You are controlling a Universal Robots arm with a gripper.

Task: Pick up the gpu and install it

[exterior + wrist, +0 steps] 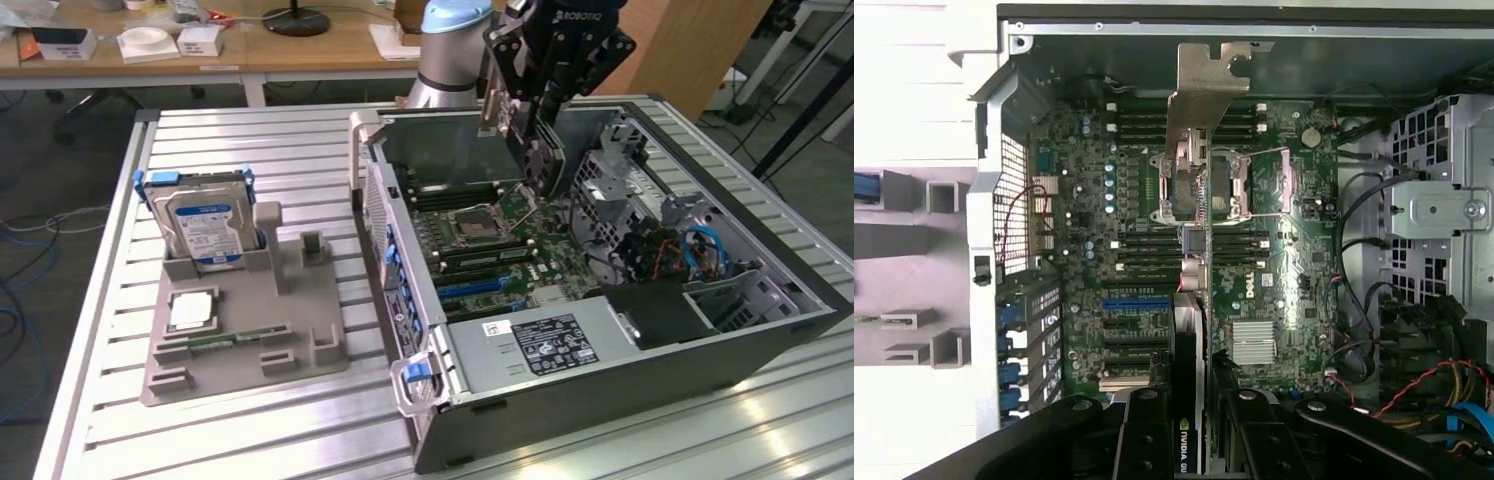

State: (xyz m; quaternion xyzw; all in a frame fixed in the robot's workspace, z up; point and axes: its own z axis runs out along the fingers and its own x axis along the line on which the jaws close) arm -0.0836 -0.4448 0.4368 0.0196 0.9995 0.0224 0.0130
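My gripper (pixel 531 100) is shut on the gpu (pixel 534 160), which hangs on edge above the open computer case (pixel 747 340) in the exterior view. The card's lower end is over the motherboard (pixel 521 250), close to the processor socket (pixel 470 226). In the wrist view the gpu (pixel 1192 300) appears edge-on between the black fingers (pixel 1144 430), and its silver end bracket (pixel 1206 90) points away from the camera. It hovers over the motherboard (pixel 1274 260), apart from the blue expansion slot (pixel 1134 302).
A grey fixture tray (pixel 307 330) lies on the slatted table at the exterior view's left, holding a silver hard drive (pixel 203 225) upright, a processor chip (pixel 191 310) and a green memory stick (pixel 220 340). Inside the case sit a power supply (pixel 547 342) and cables (pixel 694 250).
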